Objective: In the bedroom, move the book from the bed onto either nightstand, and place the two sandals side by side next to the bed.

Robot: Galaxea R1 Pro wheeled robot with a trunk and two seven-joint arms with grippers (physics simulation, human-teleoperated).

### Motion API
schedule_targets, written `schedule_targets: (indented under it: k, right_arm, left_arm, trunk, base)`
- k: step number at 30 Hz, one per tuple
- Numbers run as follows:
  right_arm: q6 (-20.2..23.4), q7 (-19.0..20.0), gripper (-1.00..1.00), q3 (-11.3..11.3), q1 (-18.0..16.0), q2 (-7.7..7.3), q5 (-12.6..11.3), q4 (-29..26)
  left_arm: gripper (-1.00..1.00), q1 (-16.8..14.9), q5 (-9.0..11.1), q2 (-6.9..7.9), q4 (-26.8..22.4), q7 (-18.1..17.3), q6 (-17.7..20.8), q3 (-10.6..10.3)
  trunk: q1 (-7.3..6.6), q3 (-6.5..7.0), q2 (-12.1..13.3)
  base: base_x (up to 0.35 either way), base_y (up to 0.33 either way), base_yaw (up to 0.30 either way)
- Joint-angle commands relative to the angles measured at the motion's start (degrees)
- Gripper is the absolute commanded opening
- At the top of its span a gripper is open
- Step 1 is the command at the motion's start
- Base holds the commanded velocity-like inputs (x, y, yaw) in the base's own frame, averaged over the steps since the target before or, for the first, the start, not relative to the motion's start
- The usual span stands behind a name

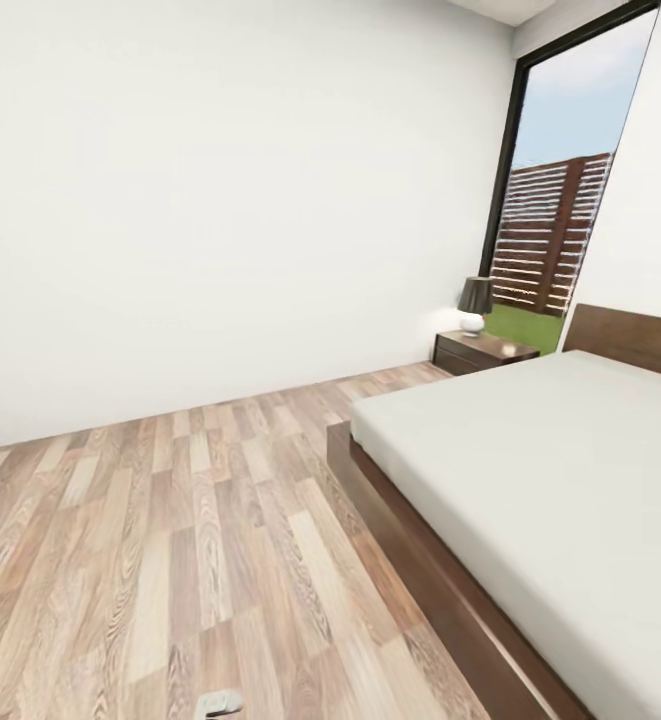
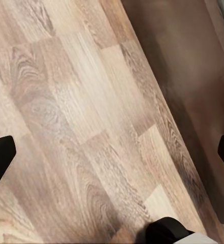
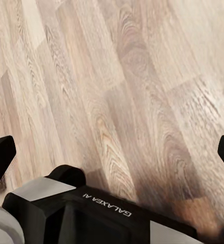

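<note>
The bed (image 1: 530, 480) fills the right of the head view, with a plain white mattress, a dark brown frame and a brown headboard (image 1: 630, 338). Beyond its far corner the nightstand (image 1: 482, 352) stands against the wall, bearing a dark-shaded lamp (image 1: 475, 303). The book and the sandals are out of view. My left gripper (image 2: 112, 155) hangs open over the wood floor beside the bed's dark frame (image 2: 193, 76), its black fingertips (image 2: 0, 158) wide apart. My right gripper (image 3: 112, 155) is open too, over bare planks, with nothing between its fingertips (image 3: 0, 157).
Wood-plank floor (image 1: 170, 540) stretches left of the bed to a white wall (image 1: 220, 200). A tall dark-framed window (image 1: 560, 200) stands behind the nightstand. A small grey part of my body (image 1: 218, 703) pokes in at the head view's lower edge.
</note>
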Motion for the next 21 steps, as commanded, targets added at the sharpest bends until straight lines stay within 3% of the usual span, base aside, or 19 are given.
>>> schedule_targets:
  k: [1, 7, 21]
  right_arm:
    - [0.55, 0.22, 1.00, 0.00, -0.10, -0.01, -0.56, 0.16]
    - [0.55, 0.22, 1.00, 0.00, -0.10, -0.01, -0.56, 0.16]
    - [0.54, 0.22, 1.00, 0.00, -0.10, -0.01, -0.55, 0.16]
  left_arm:
    - [1.00, -0.03, -0.01, 0.02, 0.06, -0.17, -0.21, 0.10]
    - [1.00, -0.03, -0.01, 0.02, 0.06, -0.17, -0.24, 0.10]
    - [1.00, -0.03, -0.01, 0.02, 0.06, -0.17, -0.24, 0.10]
  trunk:
    - [0.02, -0.02, -0.03]
    - [0.02, 0.17, -0.03]
    - [0.02, 0.64, -0.03]
  base:
    - [0.256, 0.138, -0.283]
    - [0.213, 0.117, -0.283]
    - [0.017, 0.009, -0.283]
